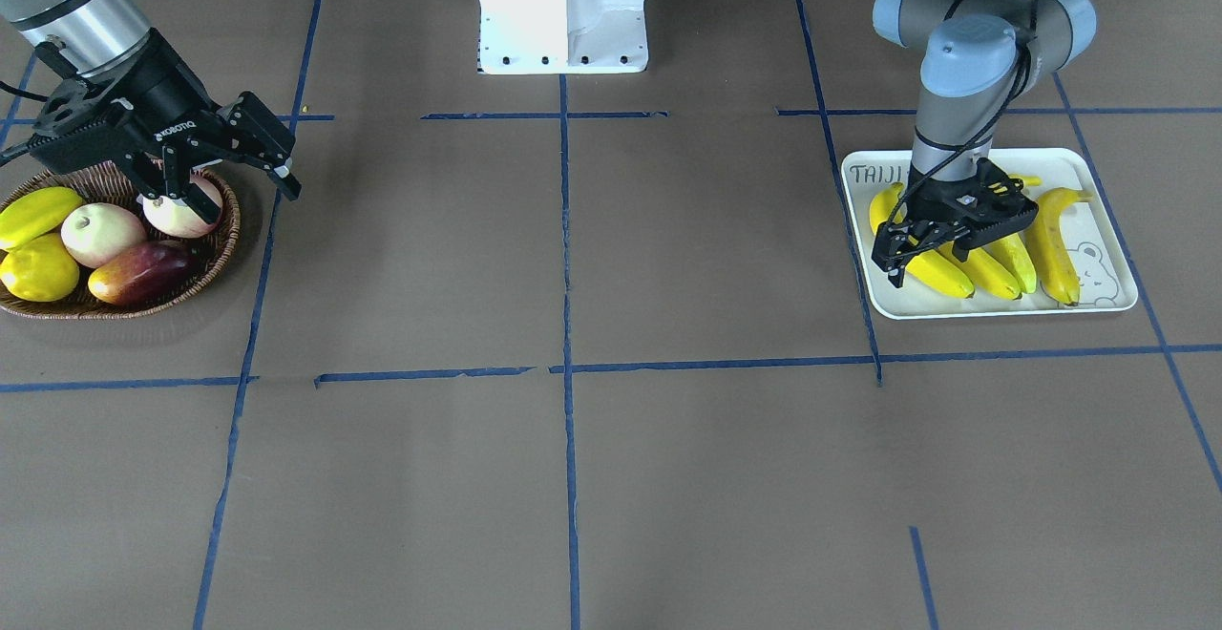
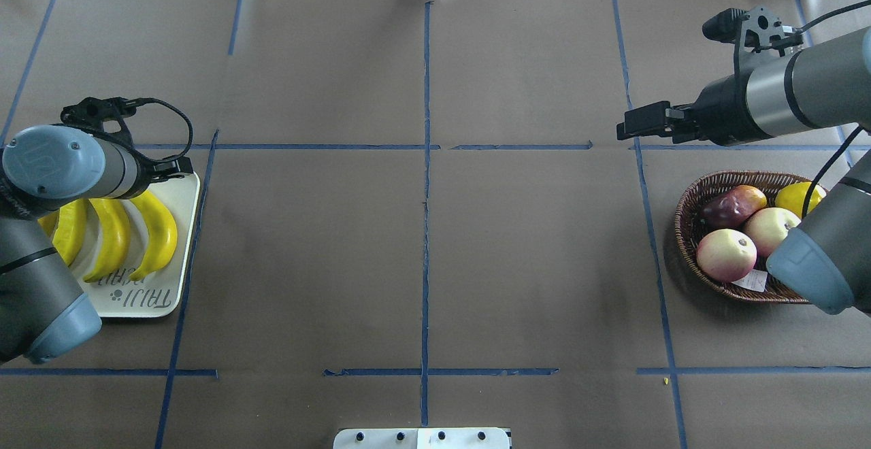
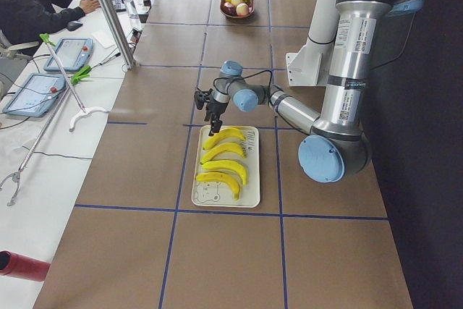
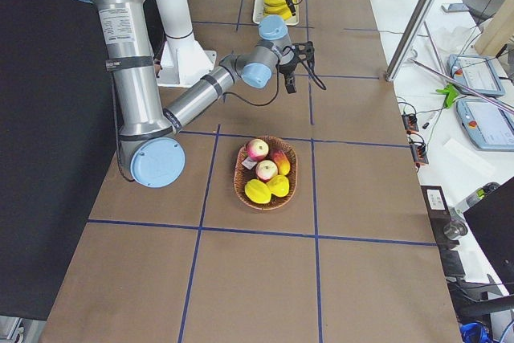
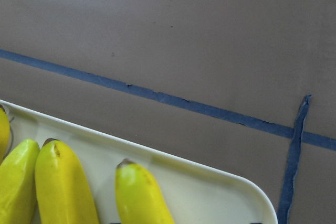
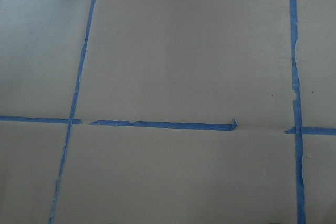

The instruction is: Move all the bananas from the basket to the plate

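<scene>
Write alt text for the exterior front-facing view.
Four bananas lie side by side on the white plate at the view's right, with the open left gripper over them. At the view's left, the open right gripper hangs beside the basket, which holds other fruit but no bananas.

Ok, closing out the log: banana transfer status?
Left gripper open above four long yellow bananas on white rectangular plate. Right gripper open, empty. Brown woven wicker basket holds no bananas.

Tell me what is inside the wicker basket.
Inside the basket: two yellow oval fruits, two pink apples, one dark red mango. The right gripper covers part of one apple and the back rim. The floor under them is hidden.
</scene>
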Controlling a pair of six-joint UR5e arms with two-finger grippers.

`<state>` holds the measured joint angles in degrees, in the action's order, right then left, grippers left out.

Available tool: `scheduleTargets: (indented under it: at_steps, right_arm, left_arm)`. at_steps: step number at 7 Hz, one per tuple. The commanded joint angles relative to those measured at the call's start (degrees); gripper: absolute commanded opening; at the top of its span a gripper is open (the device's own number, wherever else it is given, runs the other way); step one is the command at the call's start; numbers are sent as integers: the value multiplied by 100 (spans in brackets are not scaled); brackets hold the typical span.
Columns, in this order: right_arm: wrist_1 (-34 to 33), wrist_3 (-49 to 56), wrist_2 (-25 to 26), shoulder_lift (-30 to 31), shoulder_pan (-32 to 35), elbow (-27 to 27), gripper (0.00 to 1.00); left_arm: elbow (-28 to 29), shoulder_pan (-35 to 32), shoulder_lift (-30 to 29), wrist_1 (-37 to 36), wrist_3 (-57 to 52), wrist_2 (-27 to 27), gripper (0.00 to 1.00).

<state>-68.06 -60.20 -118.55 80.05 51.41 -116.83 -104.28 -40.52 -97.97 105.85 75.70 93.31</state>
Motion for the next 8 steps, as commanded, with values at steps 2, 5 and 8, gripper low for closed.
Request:
scheduleTargets:
  at_steps: [2,5,8]
  right_arm:
    - [-1422,1548,-430,-42,770,-15,100]
    - [-1684,3432,-876,405,1780,404,100]
    - [-1666,5572,-1624,1098,3072,1195,100]
  left_arm:
    - [-391,-296,32,-21,-770,703,100]
    - [-418,-1655,94,-529,-3236,2167,100]
    - [229,-3587,357,-1066,-6260,3855,100]
